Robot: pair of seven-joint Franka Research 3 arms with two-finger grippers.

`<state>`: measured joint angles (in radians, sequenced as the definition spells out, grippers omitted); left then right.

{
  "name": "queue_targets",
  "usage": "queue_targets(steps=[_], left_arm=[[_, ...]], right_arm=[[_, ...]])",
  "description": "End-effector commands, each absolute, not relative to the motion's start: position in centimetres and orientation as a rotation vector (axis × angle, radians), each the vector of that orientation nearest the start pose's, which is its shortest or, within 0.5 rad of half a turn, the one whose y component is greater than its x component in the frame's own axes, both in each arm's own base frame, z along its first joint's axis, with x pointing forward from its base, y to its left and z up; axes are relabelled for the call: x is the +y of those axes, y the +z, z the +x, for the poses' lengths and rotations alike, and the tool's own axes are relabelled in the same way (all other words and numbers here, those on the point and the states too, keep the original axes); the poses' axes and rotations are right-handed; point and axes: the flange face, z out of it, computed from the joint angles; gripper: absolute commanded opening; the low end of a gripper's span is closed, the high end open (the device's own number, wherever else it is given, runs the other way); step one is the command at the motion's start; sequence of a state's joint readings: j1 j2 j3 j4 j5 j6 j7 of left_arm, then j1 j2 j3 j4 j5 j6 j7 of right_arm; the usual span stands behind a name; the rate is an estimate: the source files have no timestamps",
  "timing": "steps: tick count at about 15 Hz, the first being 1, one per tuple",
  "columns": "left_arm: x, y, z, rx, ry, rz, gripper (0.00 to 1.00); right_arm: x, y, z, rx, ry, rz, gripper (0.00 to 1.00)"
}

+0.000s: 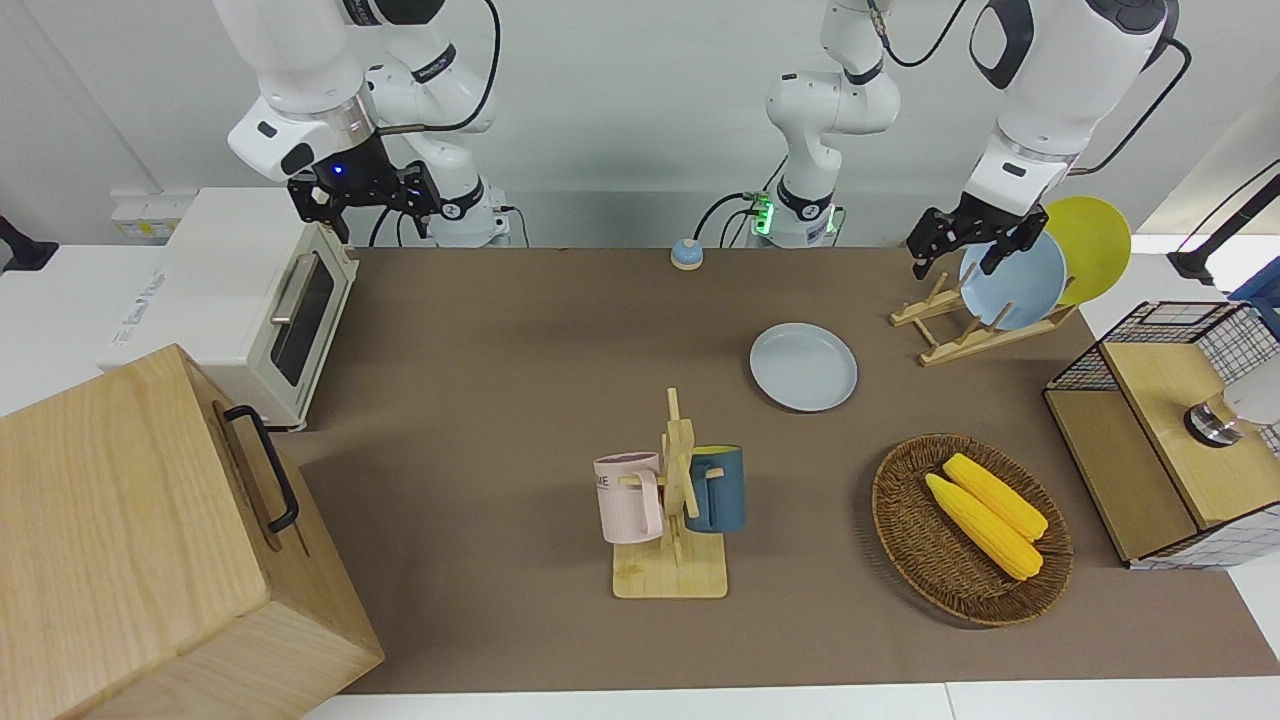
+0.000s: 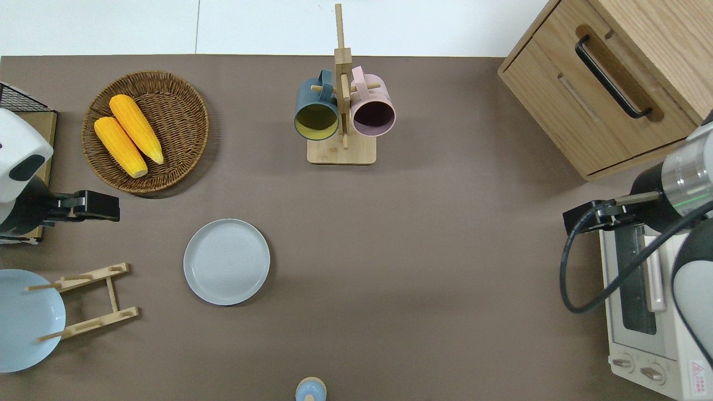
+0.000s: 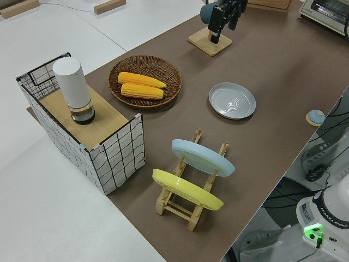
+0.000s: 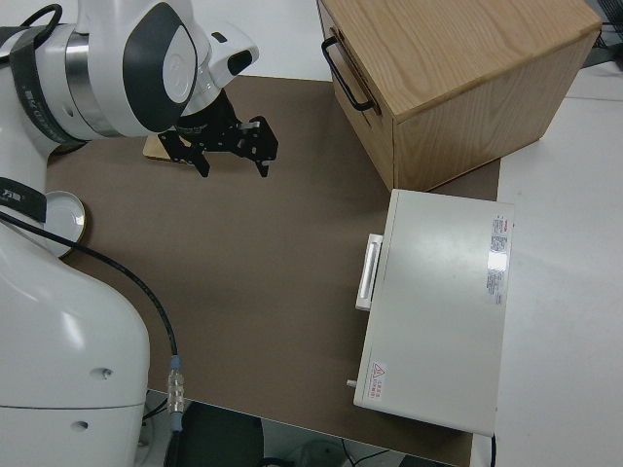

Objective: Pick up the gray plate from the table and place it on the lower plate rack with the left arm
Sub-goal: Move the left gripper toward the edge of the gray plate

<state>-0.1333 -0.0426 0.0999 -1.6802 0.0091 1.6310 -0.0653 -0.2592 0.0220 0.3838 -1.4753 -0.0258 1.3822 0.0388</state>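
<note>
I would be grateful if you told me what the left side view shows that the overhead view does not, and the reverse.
Only the left side view shows the yellow plate standing in the plate rack and the white cylinder on the wire-sided box. Only the overhead view shows the pink mug. Both show the gray plate flat on the table, the blue plate in the rack, and the corn basket.
</note>
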Motion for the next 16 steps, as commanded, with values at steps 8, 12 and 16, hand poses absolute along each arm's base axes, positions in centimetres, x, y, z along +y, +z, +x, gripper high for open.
queue_targets(steps=[8,12,16], left_arm=[[-2.1,58.5,54.1,-0.063,0.08,-3.143,1.0],[-2.5,54.7,53.8,-0.117,0.141,-3.139,1.0],[-3.1,50.0,52.8,-0.134,0.111,-3.172,1.0]], right_arm=[[6.0,64.5,53.6,-0.108,0.181,-3.169,0.983],[6.0,64.6,53.6,-0.108,0.179,-3.167,0.983],[5.9,64.6,53.6,-0.106,0.179,-3.167,0.983]])
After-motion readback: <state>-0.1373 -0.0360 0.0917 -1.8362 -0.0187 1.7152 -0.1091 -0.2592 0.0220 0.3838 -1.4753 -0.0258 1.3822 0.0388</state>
